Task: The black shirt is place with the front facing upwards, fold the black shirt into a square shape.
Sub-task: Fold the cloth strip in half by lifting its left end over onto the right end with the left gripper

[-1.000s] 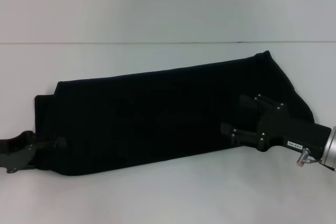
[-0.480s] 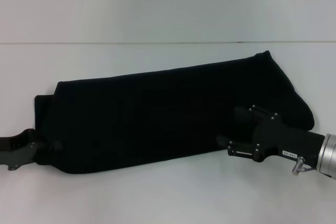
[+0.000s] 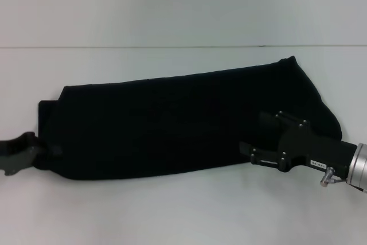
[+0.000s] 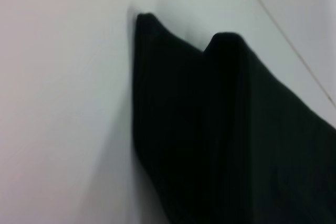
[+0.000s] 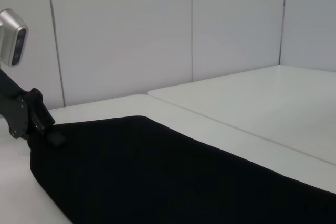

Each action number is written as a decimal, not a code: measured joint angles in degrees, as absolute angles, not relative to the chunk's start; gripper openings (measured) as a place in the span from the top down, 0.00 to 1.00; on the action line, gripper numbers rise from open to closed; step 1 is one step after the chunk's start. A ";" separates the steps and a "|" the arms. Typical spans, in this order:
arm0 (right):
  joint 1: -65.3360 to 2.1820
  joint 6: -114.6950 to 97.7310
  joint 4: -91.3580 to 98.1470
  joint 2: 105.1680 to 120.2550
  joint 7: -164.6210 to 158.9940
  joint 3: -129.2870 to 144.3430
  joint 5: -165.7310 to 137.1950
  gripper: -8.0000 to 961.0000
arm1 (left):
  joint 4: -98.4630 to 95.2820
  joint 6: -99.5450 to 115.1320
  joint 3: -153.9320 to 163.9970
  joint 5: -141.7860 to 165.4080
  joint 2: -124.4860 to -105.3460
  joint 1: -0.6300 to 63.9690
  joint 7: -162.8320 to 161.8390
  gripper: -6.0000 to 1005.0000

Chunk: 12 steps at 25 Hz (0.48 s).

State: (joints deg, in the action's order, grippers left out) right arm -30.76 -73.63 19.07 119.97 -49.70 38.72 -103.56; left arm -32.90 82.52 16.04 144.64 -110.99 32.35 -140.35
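Black shirt (image 3: 183, 121) lies as 1 long band across the table (image 3: 172, 210), each end beside a gripper: left (image 3: 43, 152), right (image 3: 252, 154); grip unclear.

The shirt (image 3: 183, 124) lies across the tabletop (image 3: 172, 210), left end effector (image 3: 43, 152) at its left end, right end effector (image 3: 255, 139) over its right.

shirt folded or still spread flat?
Folded: the black shirt lies as a long narrow band, no sleeves or lettering showing. Not yet square.
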 joint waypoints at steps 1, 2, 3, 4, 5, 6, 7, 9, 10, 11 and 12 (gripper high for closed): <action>-30.76 -73.63 19.07 119.97 -49.70 38.70 -103.55 0.05 | -33.04 82.48 16.05 144.46 -110.72 32.56 -140.31 0.91; -30.76 -73.63 19.07 119.97 -49.70 38.69 -103.54 0.05 | -33.18 82.38 16.05 144.29 -110.36 32.80 -140.26 0.91; -30.76 -73.63 19.07 119.97 -49.69 38.67 -103.53 0.05 | -33.39 82.14 16.05 144.27 -109.97 33.01 -140.26 0.91; -30.76 -73.63 19.07 119.97 -49.69 38.65 -103.53 0.05 | -33.73 81.70 16.05 144.27 -109.52 33.23 -140.26 0.91; -30.76 -73.63 19.07 119.97 -49.70 38.60 -103.49 0.05 | -34.05 81.14 16.05 144.31 -109.17 33.37 -140.26 0.91; -30.75 -73.63 19.07 119.97 -49.71 38.55 -103.46 0.05 | -34.42 80.33 16.06 144.39 -108.73 33.54 -140.29 0.91; -30.74 -73.63 19.07 119.97 -49.73 38.51 -103.42 0.05 | -34.70 79.61 16.06 144.46 -108.37 33.66 -140.36 0.91; -30.57 -73.63 19.07 119.99 -49.78 38.39 -103.34 0.05 | -35.58 77.99 16.04 144.41 -107.79 33.83 -140.59 0.91; -30.48 -73.63 19.07 120.01 -49.81 38.37 -103.31 0.05 | -36.02 77.42 16.02 144.35 -107.69 33.91 -140.65 0.91; -30.36 -73.63 18.98 120.03 -49.85 38.27 -103.28 0.05 | -36.35 76.80 15.97 144.33 -107.63 33.95 -140.70 0.91; -30.26 -73.63 18.81 120.05 -49.86 38.12 -103.27 0.05 | -36.65 76.05 15.84 144.33 -107.54 33.99 -140.76 0.91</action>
